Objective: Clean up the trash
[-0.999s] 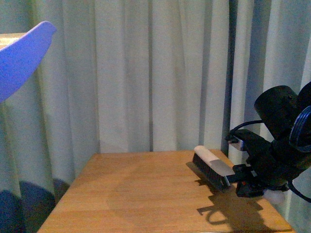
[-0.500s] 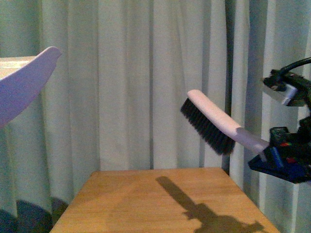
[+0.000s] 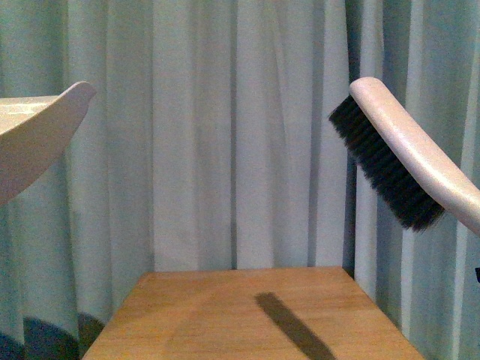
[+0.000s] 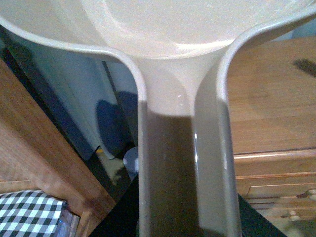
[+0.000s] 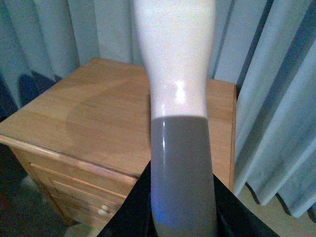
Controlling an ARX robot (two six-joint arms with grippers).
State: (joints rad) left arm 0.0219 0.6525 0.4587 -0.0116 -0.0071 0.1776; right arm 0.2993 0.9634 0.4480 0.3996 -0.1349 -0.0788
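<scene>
Front view: brush (image 3: 397,154) raised at right, bristles facing down-left; dustpan (image 3: 34,142) raised at left; wooden cabinet (image 3: 225,315) lower, between them | left gripper (image 4: 187,224): seemingly clamped on dustpan handle | right gripper (image 5: 182,217): clamped on brush handle | trash: cannot tell where it lies

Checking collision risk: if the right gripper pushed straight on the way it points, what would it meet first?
Likely the pale pleated curtain: the right gripper aims its white-backed, black-bristled brush over the wooden cabinet top; depth unclear.
</scene>
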